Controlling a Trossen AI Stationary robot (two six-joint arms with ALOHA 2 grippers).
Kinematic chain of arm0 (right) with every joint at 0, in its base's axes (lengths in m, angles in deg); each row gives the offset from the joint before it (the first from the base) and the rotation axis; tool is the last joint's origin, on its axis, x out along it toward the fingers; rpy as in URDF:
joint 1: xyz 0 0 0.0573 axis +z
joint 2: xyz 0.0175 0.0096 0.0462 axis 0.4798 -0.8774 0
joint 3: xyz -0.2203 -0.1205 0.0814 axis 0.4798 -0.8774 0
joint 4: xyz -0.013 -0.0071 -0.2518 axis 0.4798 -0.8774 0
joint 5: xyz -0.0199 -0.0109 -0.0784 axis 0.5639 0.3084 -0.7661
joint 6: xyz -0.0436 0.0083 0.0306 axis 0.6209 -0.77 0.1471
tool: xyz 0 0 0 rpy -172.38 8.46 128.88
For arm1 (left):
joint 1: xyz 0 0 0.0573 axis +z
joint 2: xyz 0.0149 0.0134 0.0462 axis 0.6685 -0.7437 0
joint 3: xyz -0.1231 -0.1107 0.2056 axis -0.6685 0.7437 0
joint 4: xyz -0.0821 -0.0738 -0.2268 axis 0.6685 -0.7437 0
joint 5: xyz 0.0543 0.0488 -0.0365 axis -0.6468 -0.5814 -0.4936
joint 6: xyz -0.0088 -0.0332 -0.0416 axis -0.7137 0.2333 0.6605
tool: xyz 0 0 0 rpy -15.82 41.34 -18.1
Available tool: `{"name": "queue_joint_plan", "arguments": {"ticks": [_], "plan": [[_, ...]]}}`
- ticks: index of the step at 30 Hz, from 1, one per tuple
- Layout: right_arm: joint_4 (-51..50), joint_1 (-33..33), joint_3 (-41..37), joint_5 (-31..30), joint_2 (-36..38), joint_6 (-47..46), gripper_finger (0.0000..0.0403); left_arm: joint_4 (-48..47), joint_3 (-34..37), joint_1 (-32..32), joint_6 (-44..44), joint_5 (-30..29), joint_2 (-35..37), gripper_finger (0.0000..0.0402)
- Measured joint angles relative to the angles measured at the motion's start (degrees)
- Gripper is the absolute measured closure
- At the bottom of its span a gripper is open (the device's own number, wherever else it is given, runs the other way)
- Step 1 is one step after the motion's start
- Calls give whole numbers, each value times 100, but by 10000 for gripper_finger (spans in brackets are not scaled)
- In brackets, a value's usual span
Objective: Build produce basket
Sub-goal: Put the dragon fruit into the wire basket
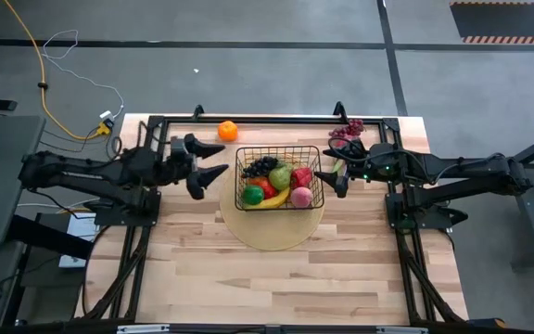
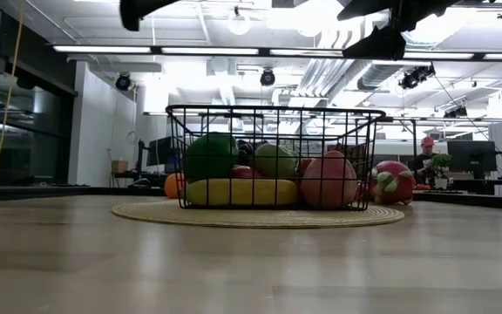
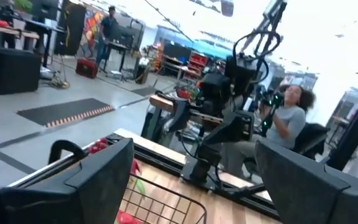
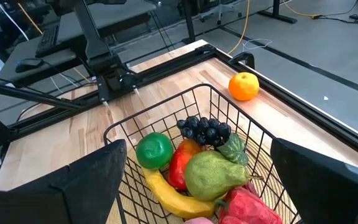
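The black wire basket (image 1: 278, 153) stands on a round pale disc (image 1: 272, 232) at the table's middle. It holds a banana (image 4: 173, 194), green ball (image 4: 154, 150), pear (image 4: 211, 175), dark grapes (image 4: 205, 129), a peach (image 1: 300, 196) and red fruits. An orange (image 1: 227, 131) lies on the table beyond the basket's far left corner. Red grapes (image 1: 351, 126) and a dragon fruit (image 2: 392, 181) lie at the far right. My left gripper (image 1: 219, 160) is open and empty just left of the basket, raised above the table. My right gripper (image 1: 332, 181) is open and empty at the basket's right side, also raised.
The dark frame rails (image 1: 267, 119) run along the table's far edge and down both sides. Bare wood lies between the disc and the table's near edge (image 1: 276, 288). People show in the room beyond the table (image 3: 289, 109).
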Motion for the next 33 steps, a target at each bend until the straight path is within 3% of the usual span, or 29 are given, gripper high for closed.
{"name": "queue_joint_plan", "arguments": {"ticks": [6,11,14,17,20,22,27,33], "plan": [[74,1,0,-20,-2,-228,15,-161,117,-3,-262,-36,409,76],[259,-24,4,-909,0,-1101,15,-154,117,-3,-302,-41,434,76],[-464,-302,336,-1548,-62,-1863,15,-152,117,-3,-300,-42,429,76],[-2139,-912,935,-1875,-244,-3002,15,-157,117,-1,-302,-43,426,76],[-3882,-1655,1357,-1865,-541,-3795,15,-177,117,-1,-302,-65,426,76],[-4466,-2093,1366,-1706,-720,-4146,15,-198,117,5,-303,-65,426,76],[-4368,-2766,840,-824,-1004,-4589,15,-264,117,9,-302,-65,426,76],[-3273,-3135,107,-807,-1374,-5208,15,-287,117,8,-302,-67,426,76]]}}
